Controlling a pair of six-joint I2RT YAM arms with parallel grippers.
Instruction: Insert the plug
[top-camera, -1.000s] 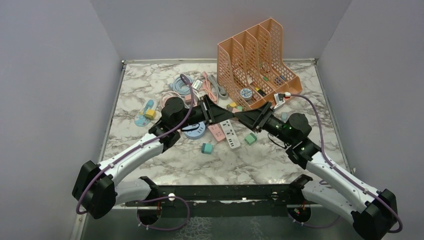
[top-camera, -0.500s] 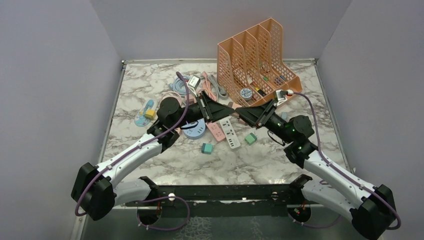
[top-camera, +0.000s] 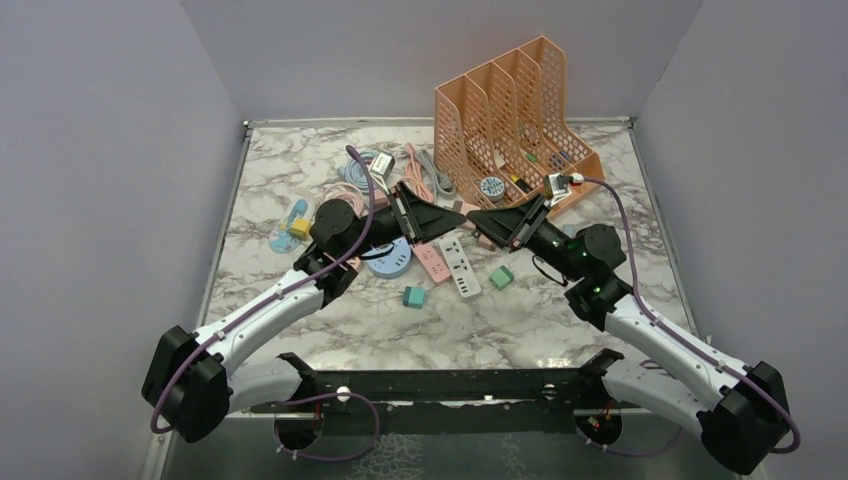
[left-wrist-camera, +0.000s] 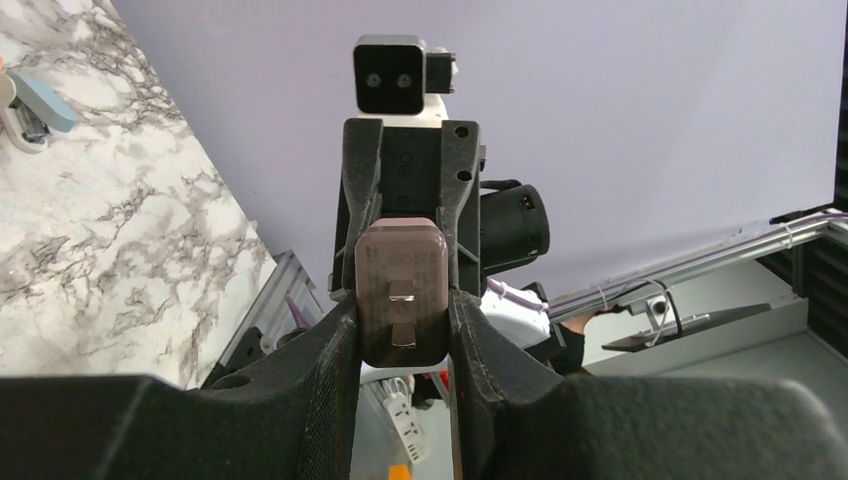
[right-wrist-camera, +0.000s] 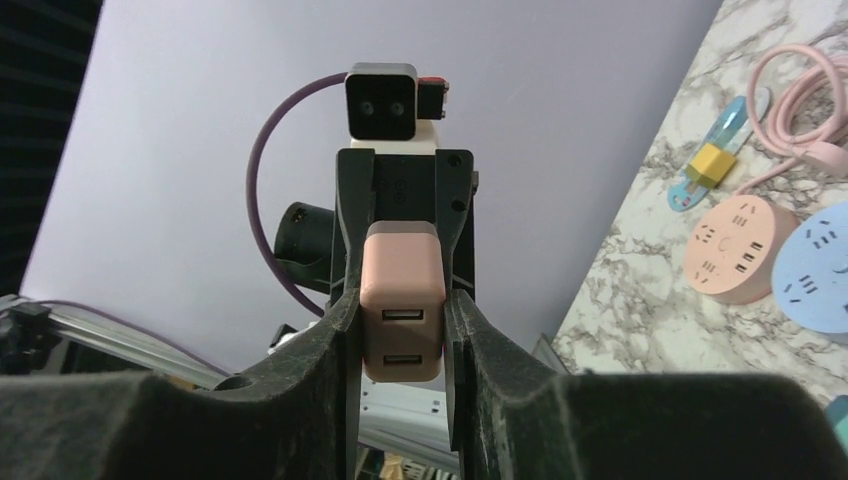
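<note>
A pink plug adapter (top-camera: 465, 211) hangs in the air between my two grippers, above the middle of the table. My left gripper (top-camera: 453, 212) is shut on it from the left. The left wrist view shows its pronged face (left-wrist-camera: 402, 290) with two metal blades, pressed between my fingers. My right gripper (top-camera: 477, 216) is shut on it from the right. The right wrist view shows its other face (right-wrist-camera: 402, 285) with two USB ports, between my fingers. A white power strip (top-camera: 460, 265) and a pink power strip (top-camera: 433, 263) lie on the marble below.
An orange file rack (top-camera: 515, 120) stands at the back right. A round blue socket (top-camera: 388, 260), coiled cables (top-camera: 365, 170), small green cubes (top-camera: 413, 296) and a blue strip with a yellow block (top-camera: 292, 226) lie around. Walls close in on three sides.
Both grippers, joined at the pink adapter, have risen and moved toward the back of the table. The left grip looks unchanged; the right gripper has closed on the adapter.
</note>
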